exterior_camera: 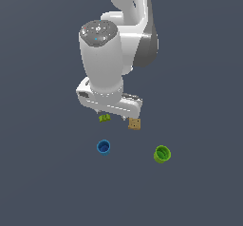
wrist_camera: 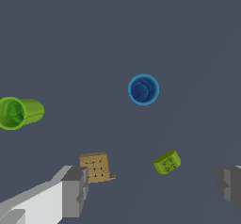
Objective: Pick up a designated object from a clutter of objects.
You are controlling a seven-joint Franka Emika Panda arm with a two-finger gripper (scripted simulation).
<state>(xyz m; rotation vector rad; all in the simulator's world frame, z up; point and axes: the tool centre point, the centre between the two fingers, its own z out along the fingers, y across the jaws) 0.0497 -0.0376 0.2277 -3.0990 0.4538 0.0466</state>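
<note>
The small blue cup (exterior_camera: pixel 103 147) stands upright on the dark floor, its darker inside showing; it also shows in the wrist view (wrist_camera: pixel 143 89). The green cup (exterior_camera: pixel 162 154) lies to the exterior view's right of it, also upright. A tan dotted cube (exterior_camera: pixel 135 123) and a tiny yellow-green piece (exterior_camera: pixel 104 118) sit just under the arm's hand. My gripper (wrist_camera: pixel 150 190) is open and empty, fingers (wrist_camera: pixel 74 190) wide apart, high above the cube (wrist_camera: pixel 96 166) and the yellow-green piece (wrist_camera: pixel 166 162), away from the blue cup.
The white arm body (exterior_camera: pixel 102 59) rises over the back of the scene and hides the fingers in the exterior view. The floor is plain dark grey.
</note>
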